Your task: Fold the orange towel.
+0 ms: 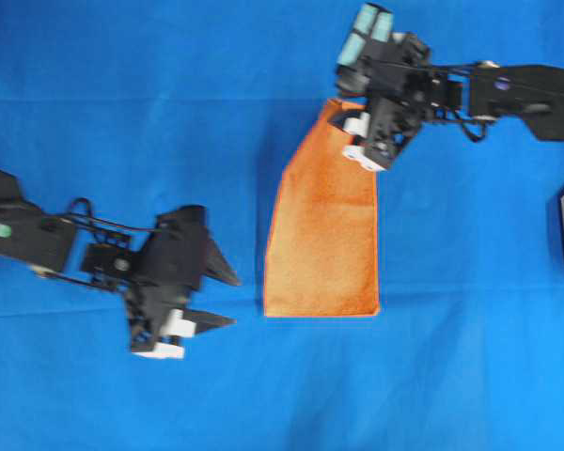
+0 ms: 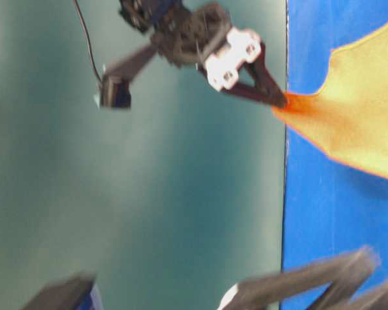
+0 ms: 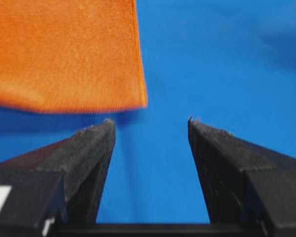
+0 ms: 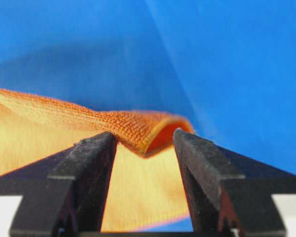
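My right tool [image 4: 143, 140] gapes around the orange towel [image 1: 321, 225]'s far corner, seemingly released; left tool [image 1: 224, 299] wide, beside its near edge.

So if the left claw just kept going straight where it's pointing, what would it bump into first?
Probably nothing but the blue table cloth. The left gripper stands open, and the orange towel's corner lies ahead but off to one side; depth is hard to judge.
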